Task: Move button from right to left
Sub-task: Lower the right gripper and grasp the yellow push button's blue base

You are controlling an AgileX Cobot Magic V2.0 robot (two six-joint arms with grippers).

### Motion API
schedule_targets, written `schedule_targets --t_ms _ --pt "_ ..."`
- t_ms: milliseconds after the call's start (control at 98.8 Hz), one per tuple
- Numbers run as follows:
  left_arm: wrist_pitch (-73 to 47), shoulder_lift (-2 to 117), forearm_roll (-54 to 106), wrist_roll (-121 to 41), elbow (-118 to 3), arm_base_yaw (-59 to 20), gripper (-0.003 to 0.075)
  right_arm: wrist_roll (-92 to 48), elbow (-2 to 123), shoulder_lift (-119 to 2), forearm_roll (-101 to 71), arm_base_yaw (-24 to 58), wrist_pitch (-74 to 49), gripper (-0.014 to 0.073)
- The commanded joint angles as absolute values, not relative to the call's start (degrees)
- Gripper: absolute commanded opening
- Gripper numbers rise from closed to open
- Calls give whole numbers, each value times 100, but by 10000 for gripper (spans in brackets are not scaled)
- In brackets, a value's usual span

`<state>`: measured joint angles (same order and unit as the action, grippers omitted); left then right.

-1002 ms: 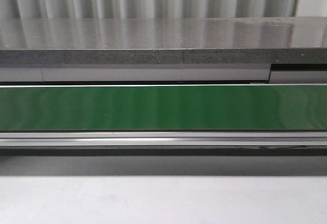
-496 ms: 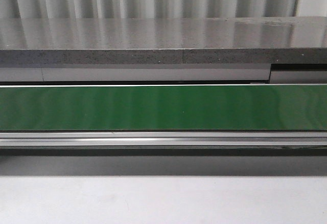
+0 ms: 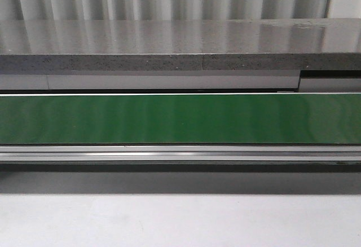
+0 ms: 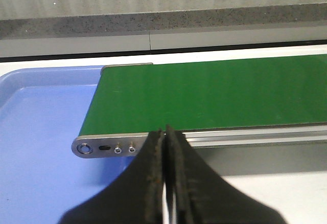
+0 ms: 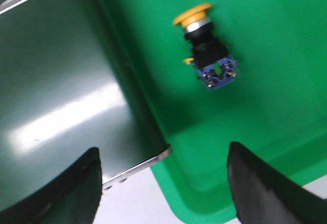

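A: Starting on the left, what is the left gripper [image 4: 165, 132] doing?

B: Its two black fingers [image 4: 153, 173] are pressed together with nothing between them. Just beyond the tips is the rounded metal end of the green conveyor belt [image 4: 214, 93], with its small screws facing the gripper. A blue tray [image 4: 36, 132] sits to the side of that belt end, running under it.

A: And the front camera?

B: Only the green belt [image 3: 180, 118] shows there, on its aluminium rail [image 3: 180, 153], with a grey speckled counter [image 3: 169, 47] behind. Neither arm appears in it.

A: Then the right side?

B: The right gripper [image 5: 163, 183] is spread wide, one dark finger [image 5: 61, 193] at each side of the view, pinching nothing. The button [image 5: 207, 47] lies on its side in a green bin [image 5: 286, 106], ahead of the gap between the fingers and well clear of both. Its yellow head points away from the gripper and its blue terminal block towards it. The dark belt end [image 5: 56, 96] overhangs the bin's rim beside it.
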<state>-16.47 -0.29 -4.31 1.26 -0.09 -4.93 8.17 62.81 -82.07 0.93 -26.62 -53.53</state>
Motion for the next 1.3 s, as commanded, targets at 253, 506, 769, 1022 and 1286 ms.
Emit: schedule_targets --t_ms 253,506,769,1022,1286 --pt "-1247 -66 -424 189 124 -483 -20 825 6470 -8845 165 -3174 -4897 521" --pt "-1247 -66 -424 189 124 -483 -20 520 6793 -9397 195 -3174 -4869 521" --pt "-1247 -66 -424 189 124 -483 -20 -87 7421 -9854 258 -3174 -5150 521" --pt "-1247 -66 -424 189 124 -483 -20 -928 7500 -10300 329 -3174 -5245 521" --pt "-1247 -66 -424 189 124 -483 -20 -934 7500 -10727 457 -3174 -5093 521"
